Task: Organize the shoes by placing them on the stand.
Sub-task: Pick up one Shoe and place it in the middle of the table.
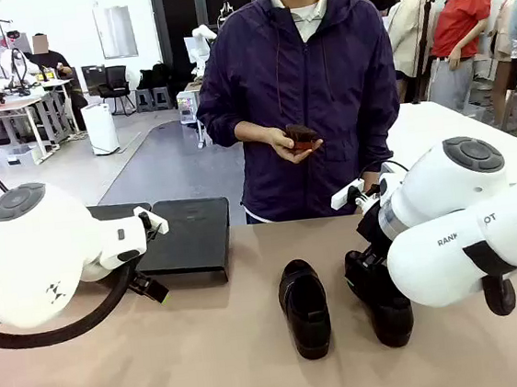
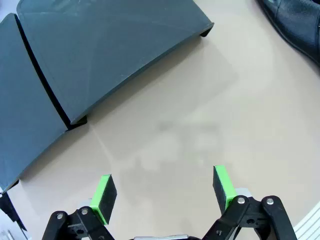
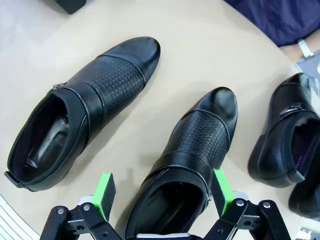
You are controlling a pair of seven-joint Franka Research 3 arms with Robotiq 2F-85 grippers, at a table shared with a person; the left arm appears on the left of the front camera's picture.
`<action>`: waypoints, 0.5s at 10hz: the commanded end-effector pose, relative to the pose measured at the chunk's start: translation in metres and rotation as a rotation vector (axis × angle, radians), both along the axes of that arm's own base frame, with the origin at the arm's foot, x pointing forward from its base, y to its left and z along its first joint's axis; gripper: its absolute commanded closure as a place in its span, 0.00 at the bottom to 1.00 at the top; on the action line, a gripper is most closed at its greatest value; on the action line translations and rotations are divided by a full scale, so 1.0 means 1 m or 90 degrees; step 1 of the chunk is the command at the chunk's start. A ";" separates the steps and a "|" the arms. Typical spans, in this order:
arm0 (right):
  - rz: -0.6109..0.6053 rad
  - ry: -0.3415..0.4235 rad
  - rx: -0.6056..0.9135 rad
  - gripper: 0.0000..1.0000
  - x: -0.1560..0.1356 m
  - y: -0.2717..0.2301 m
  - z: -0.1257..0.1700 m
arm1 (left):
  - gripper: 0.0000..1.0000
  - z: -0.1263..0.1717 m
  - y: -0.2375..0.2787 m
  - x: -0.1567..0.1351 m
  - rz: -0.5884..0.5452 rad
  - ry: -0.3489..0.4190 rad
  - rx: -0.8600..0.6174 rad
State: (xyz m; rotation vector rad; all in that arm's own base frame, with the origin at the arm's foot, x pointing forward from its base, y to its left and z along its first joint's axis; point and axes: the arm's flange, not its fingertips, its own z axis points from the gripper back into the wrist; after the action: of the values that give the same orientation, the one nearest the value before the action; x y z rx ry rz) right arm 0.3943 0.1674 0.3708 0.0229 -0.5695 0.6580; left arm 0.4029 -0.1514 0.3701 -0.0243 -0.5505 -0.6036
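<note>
First pick pending.
Jaws apart: right gripper point(image 3: 162, 192) over shoe point(image 3: 200, 145), left gripper point(image 2: 162, 192) near stand point(image 2: 115, 50). Next: lower, clamp.

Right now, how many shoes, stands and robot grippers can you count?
Shoes: 3 clear, maybe a fourth at the picture's edge
Stand: 1
Grippers: 2, left gripper and right gripper, both open
Total: 6

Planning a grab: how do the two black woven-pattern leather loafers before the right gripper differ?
The loafer nearer the matte-black stand lies clear of the open right gripper; its pads frame the other loafer. The right arm overlaps the other, not the first. Both glossy, upright.
</note>
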 end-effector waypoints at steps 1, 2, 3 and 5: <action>0.000 0.000 0.000 0.00 0.000 0.000 0.000 | 0.00 0.000 0.000 0.000 0.000 -0.001 0.000; 0.000 0.000 0.000 0.00 0.000 0.000 0.000 | 0.00 0.000 0.000 0.000 0.000 -0.001 0.000; 0.000 0.000 0.000 0.00 0.000 0.000 0.000 | 0.00 0.000 0.000 0.000 0.000 -0.001 0.000; 0.000 0.000 0.000 0.00 0.000 0.000 0.000 | 0.00 0.000 0.000 0.000 0.000 -0.001 0.000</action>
State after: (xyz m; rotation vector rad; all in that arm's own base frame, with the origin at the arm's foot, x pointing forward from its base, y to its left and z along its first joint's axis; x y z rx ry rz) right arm 0.3943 0.1674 0.3708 0.0225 -0.5695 0.6585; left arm 0.4029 -0.1515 0.3701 -0.0243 -0.5505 -0.6035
